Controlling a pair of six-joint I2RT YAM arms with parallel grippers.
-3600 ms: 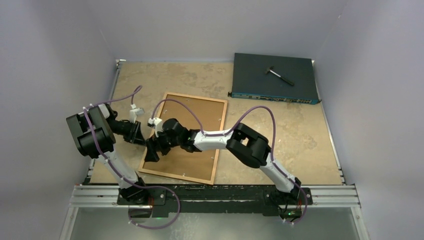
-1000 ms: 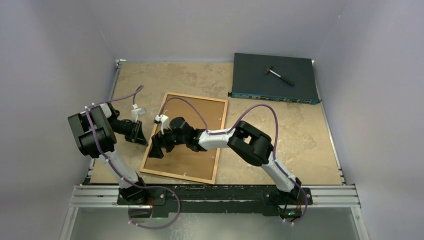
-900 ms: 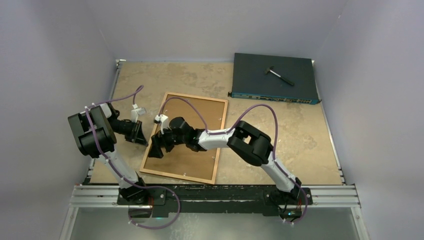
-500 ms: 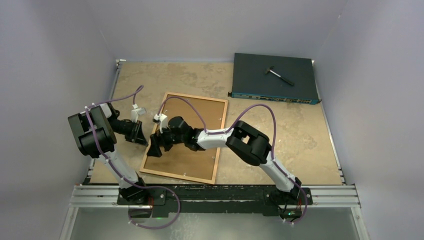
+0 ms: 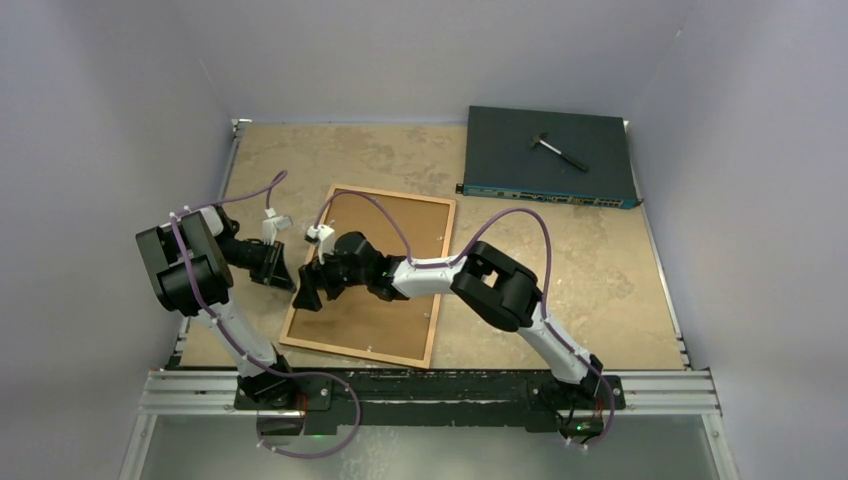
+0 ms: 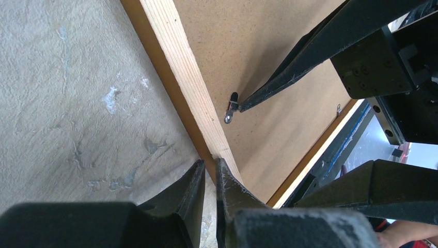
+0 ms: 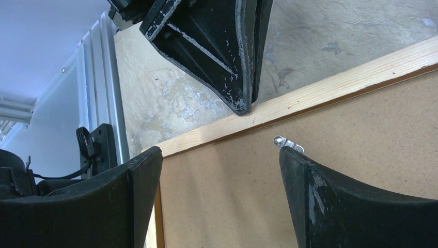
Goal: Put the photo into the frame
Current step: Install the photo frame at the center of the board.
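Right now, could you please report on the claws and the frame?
Left claw shut, tips at frame rail. Right claw open, fingertip at metal clip. Backing board in frame; photo unseen.

Soft, even light falls from above on the desk (image 5: 600, 260), and the arms cast only faint, blurry-edged shadows onto the frame (image 5: 360, 354). The walls take a pale lilac tint and grow dimmer toward the lower corners. The overhead view is fairly soft, with straight lines staying straight at its edges. In the left wrist view the left hand (image 6: 209, 168) is a dark, soft-focus mass along the bottom, while the clip (image 6: 231, 109) is crisp. A small patch at the right edge is washed out white. In the right wrist view the right hand (image 7: 221, 152) is near-black and slightly blurred, the wood grain is sharp, and the top left corner is bright.
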